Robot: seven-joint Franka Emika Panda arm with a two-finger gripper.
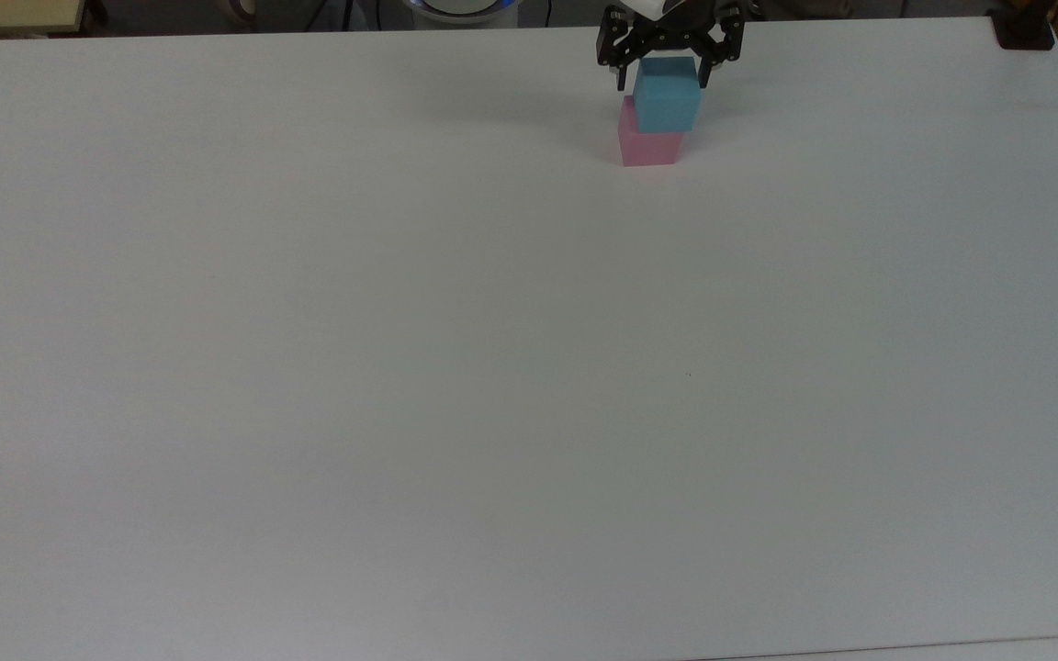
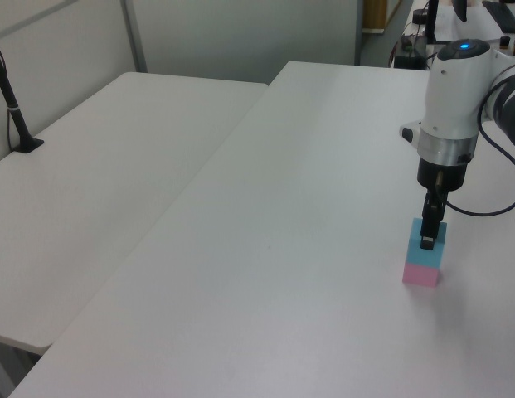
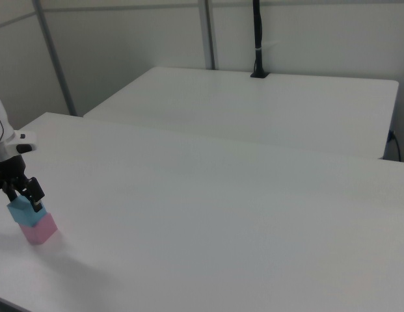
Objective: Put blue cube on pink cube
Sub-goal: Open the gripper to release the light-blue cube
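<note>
The blue cube [image 1: 667,101] rests on top of the pink cube [image 1: 648,147] near the far edge of the white table [image 1: 492,367], shifted a little toward the top view's right. My gripper [image 1: 664,78] stands open around the blue cube's upper part, its black fingers [image 1: 622,75] spread slightly wider than the cube. In the left view the blue cube [image 2: 416,249] sits on the pink cube [image 2: 421,274] with the gripper [image 2: 429,236] straight above. The right view shows the blue cube [image 3: 21,211], the pink cube [image 3: 39,229] and the gripper [image 3: 23,194] at its left edge.
A second white table [image 2: 116,166] adjoins this one, with a black post [image 2: 12,108] clamped at its edge. The arm's white body [image 2: 452,91] rises over the stack. Cables and a black clamp [image 1: 1025,37] lie at the table's far edge.
</note>
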